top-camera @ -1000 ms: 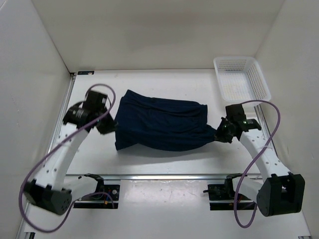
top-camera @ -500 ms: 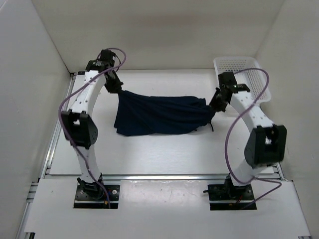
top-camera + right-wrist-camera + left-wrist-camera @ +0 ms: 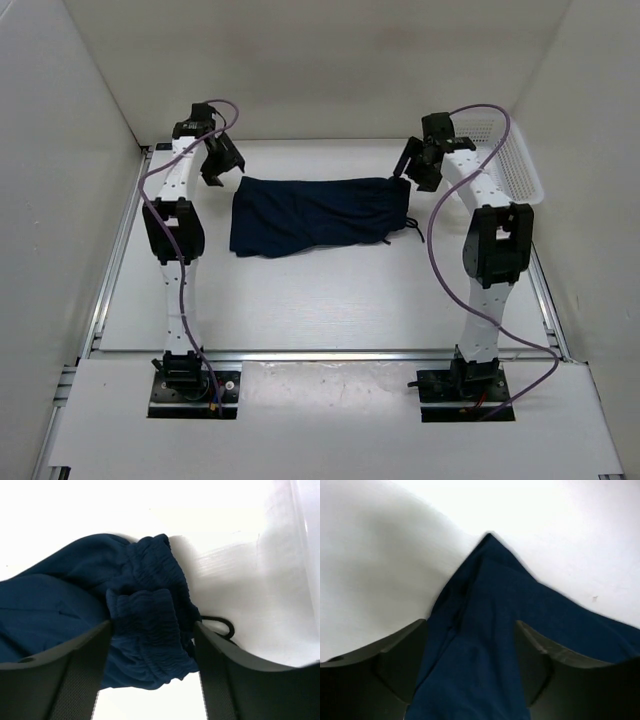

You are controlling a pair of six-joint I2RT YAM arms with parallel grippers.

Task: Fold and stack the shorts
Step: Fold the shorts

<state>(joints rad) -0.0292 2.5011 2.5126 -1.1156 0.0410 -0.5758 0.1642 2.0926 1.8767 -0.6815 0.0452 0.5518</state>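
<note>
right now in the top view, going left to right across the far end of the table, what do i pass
left gripper → shorts → right gripper → basket. Both grippers are open, one at each end of the shorts, which lie flat on the table.

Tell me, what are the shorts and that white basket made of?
The shorts: soft, matte navy cloth, whether knit or woven is unclear. It drapes and creases, and the waistband gathers into fine ribs. The basket: probably rigid white plastic, judging by its even moulded mesh of small holes and its smooth rim.
</note>
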